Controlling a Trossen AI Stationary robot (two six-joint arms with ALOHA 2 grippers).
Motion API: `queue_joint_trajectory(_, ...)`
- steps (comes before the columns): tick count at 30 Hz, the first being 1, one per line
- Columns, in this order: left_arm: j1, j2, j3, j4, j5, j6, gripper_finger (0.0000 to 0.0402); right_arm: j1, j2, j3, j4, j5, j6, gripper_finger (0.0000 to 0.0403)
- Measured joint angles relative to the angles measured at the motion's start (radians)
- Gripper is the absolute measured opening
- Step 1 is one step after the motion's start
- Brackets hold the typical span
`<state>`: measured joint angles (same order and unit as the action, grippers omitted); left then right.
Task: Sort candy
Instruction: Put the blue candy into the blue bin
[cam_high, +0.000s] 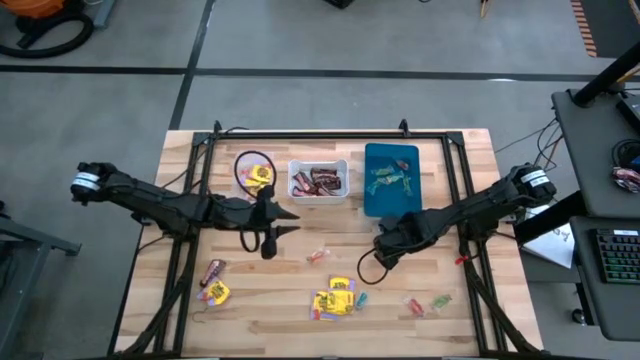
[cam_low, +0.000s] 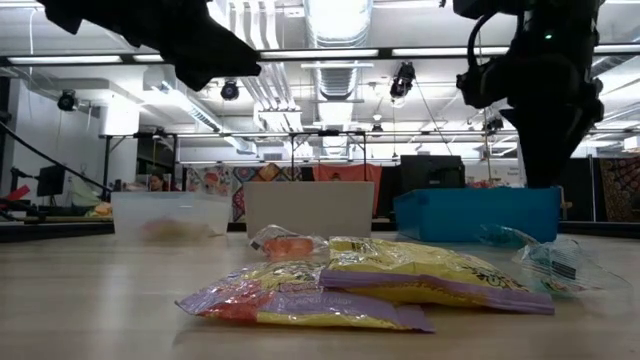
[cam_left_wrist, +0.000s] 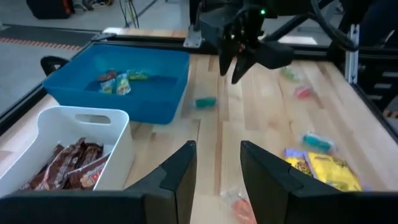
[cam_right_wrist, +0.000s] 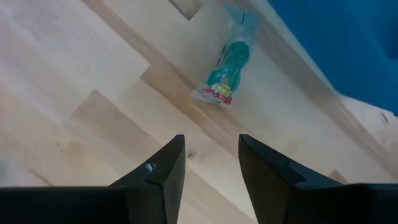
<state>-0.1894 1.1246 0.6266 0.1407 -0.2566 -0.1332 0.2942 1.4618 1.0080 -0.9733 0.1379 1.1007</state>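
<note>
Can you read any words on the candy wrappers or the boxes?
No, none can be read.
Teal candy beside the blue bin: red print on its wrapper end, too blurred.
Yellow packets: purple bands, no letters I can make out.
Brown bars in the white bin: print too small.

yellow candy packets (cam_low: 400, 270) piled up front on the table (cam_low: 90, 300) | clear bin (cam_low: 170, 212), white bin (cam_low: 310, 208), blue bin (cam_low: 475, 213) lined up behind | dark arms overhead
</note>
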Motion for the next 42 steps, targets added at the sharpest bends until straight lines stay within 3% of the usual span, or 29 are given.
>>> queue_joint_trajectory(7, 0.000, 0.007, -0.001, 0.000, -0.041, 0.000, 0.0110, -0.007, 0.056, 0.000, 0.096, 0.030, -0.013, 0.0159)
queue_joint_trajectory(23, 0.000, 0.017, -0.001, 0.002, -0.050, -0.004, 0.0110, -0.046, 0.221, 0.000, 0.100, 0.076, -0.054, 0.0154)
queue_joint_trajectory(29, 0.000, 0.019, -0.001, 0.003, -0.051, -0.007, 0.0110, -0.046, 0.238, 0.000, 0.104, 0.079, -0.066, 0.0121)
queue_joint_trajectory(38, 0.000, 0.019, -0.001, 0.006, -0.051, -0.009, 0.0110, -0.046, 0.233, 0.000, 0.111, 0.075, -0.096, 0.0020)
queue_joint_trajectory(42, 0.000, 0.019, -0.001, 0.006, -0.051, -0.020, 0.0110, -0.046, 0.200, -0.001, 0.113, 0.046, -0.110, 0.0013)
